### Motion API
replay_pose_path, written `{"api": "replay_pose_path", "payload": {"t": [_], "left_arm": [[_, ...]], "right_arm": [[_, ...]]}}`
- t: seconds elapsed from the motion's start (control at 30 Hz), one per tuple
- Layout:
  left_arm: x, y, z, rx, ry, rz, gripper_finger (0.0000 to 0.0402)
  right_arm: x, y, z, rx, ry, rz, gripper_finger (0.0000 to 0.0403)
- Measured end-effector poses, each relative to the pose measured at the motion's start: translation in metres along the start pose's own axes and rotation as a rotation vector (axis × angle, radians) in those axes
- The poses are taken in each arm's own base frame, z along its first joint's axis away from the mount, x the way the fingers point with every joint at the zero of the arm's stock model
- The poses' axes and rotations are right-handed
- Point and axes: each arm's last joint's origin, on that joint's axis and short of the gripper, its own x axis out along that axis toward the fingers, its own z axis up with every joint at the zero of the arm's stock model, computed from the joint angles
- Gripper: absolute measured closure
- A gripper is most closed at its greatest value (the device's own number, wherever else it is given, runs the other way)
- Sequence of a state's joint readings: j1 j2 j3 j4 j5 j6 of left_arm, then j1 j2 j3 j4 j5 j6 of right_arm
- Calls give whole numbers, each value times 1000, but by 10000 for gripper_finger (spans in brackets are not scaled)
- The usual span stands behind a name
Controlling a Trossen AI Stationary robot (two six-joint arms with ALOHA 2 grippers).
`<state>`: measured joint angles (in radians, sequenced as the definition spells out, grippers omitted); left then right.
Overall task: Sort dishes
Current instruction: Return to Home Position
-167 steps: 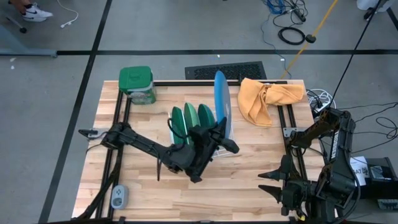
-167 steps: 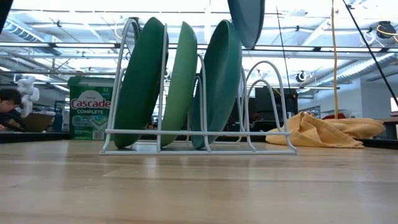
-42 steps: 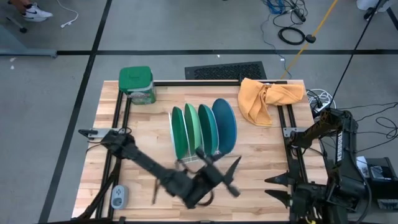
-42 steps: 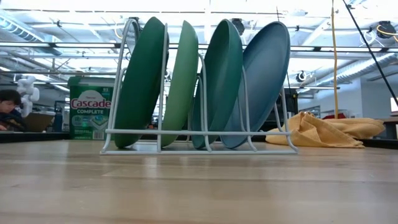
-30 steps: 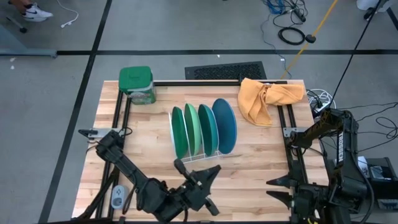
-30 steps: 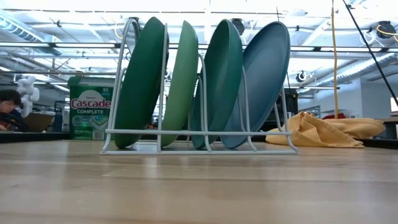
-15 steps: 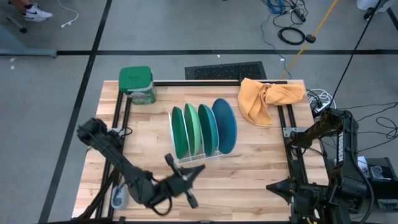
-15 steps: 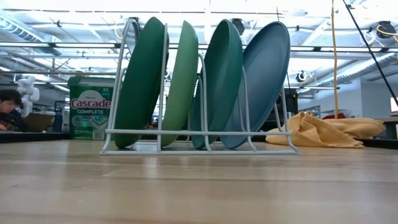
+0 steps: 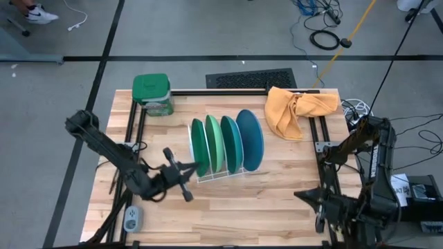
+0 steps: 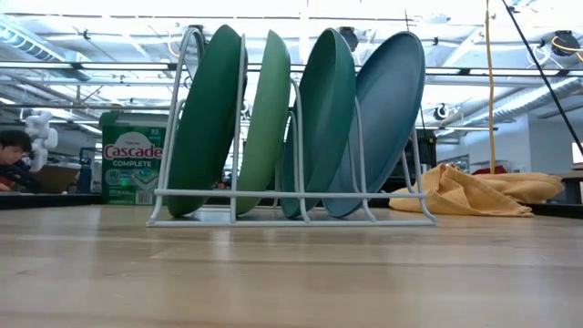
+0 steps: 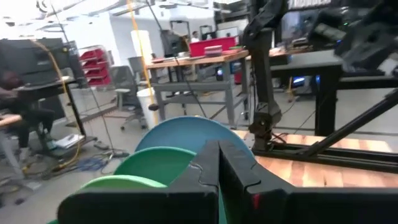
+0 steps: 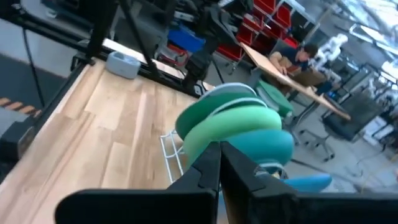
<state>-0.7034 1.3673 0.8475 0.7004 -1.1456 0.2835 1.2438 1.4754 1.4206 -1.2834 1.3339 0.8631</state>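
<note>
While the dark green plate [image 10: 208, 118], light mint plate [image 10: 264, 118], teal plate [image 10: 323, 118] and blue plate [image 10: 387, 118] are standing on edge in the white wire rack [image 10: 291, 193] mid-counter [image 9: 277, 200], the left pincer [image 11: 217, 149] is hovering beside it, fingers seemingly pressed together. The right pincer [image 12: 219, 149], likewise closed, is sitting at the counter's right edge.

The dark left arm [image 9: 111, 152] and the dark right arm [image 9: 374, 155] are made of slim jointed links. The black matte fingers [image 11: 208, 174] are angular; one carries a small red mark [image 11: 255, 200].
</note>
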Motion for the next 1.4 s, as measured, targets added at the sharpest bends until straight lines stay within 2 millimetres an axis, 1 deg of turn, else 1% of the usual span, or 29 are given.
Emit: {"api": "replay_pose_path", "payload": {"t": [0.17,0.27,0.4,0.47,0.53,0.6,0.7,0.8,0.93,1.0,1.03,1.1,1.17,1.27,1.4], "left_arm": [[-14,29,-7,5,-10,-12,401],[-22,46,-12,-5,-18,-20,402],[-35,65,-21,6,-47,-89,402],[-40,75,-23,0,-66,-117,402],[-44,83,-25,-3,-84,-138,402],[-47,91,-27,-1,-91,-136,402],[-51,99,-27,15,-106,-132,402],[-54,108,-26,15,-122,-125,402],[-57,115,-26,-4,-131,-121,402],[-58,116,-26,2,-125,-124,402],[-58,116,-27,8,-122,-130,402],[-58,116,-28,2,-122,-172,402],[-57,114,-31,-18,-117,-232,402],[-53,112,-39,-53,-72,-311,402],[-44,112,-50,-66,-4,-309,402]], "right_arm": [[2,-20,-29,71,-27,-28,402],[3,-36,-54,115,-68,-51,402],[5,-59,-92,203,-114,-67,403],[6,-68,-108,250,-123,-58,403],[6,-74,-118,287,-128,-46,403],[6,-77,-123,295,-125,-29,403],[5,-81,-122,277,-109,9,403],[4,-82,-113,274,-86,89,403],[4,-68,-85,294,-112,264,403],[8,-59,-70,251,-168,329,403],[11,-55,-64,222,-199,334,403],[21,-50,-56,149,-235,309,403],[34,-51,-53,95,-240,304,403],[58,-63,-51,102,-238,339,403],[82,-81,-45,111,-290,351,403]]}}
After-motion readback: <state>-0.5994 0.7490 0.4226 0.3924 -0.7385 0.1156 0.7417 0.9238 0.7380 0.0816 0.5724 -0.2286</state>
